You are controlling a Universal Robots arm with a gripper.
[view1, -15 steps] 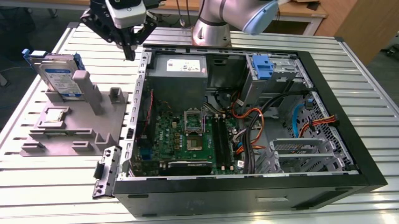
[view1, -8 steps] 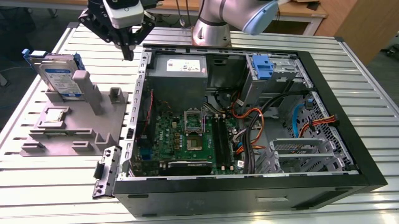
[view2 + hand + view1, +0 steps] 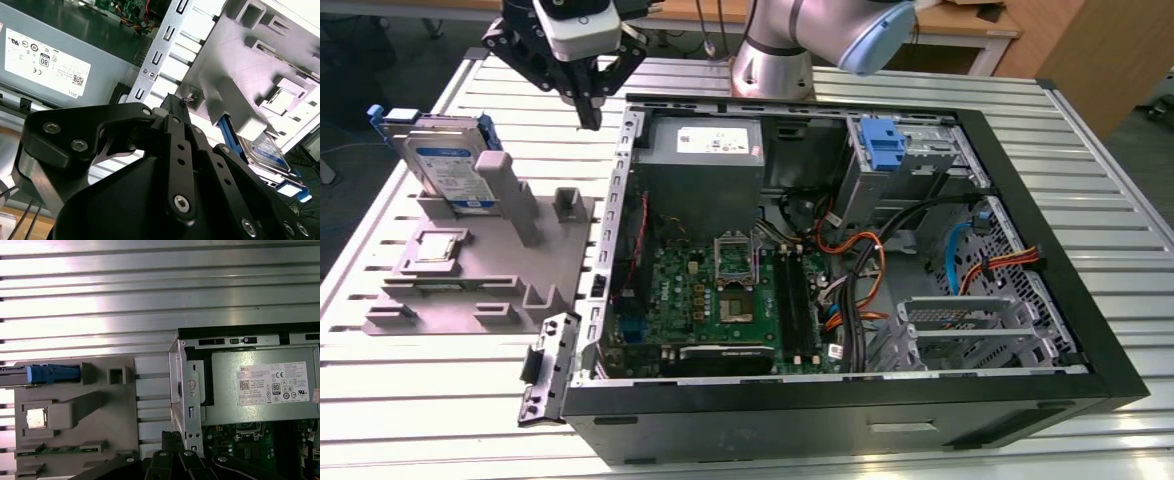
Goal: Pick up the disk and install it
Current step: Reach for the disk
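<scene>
The disk (image 3: 450, 165) stands upright on its edge in a grey holder (image 3: 467, 285) at the exterior view's left, its white-and-blue label facing out and a blue frame round it. My gripper (image 3: 591, 118) hangs shut and empty above the table, between the holder and the back left corner of the open computer case (image 3: 1107, 330), apart from the disk. The second wrist view shows my closed fingertips (image 3: 176, 100) with the disk (image 3: 265, 150) beyond them. In the first wrist view the disk (image 3: 52, 373) appears edge-on, with the gripper (image 3: 172, 437) beside the case corner.
The holder also carries a small square silver chip (image 3: 438, 247). Inside the case are a grey power supply (image 3: 707, 150), a motherboard (image 3: 720, 300), orange cables (image 3: 861, 250), a blue bracket (image 3: 887, 145) in the upper bay and a metal drive cage (image 3: 961, 320). Ribbed metal tabletop (image 3: 440, 400) surrounds everything.
</scene>
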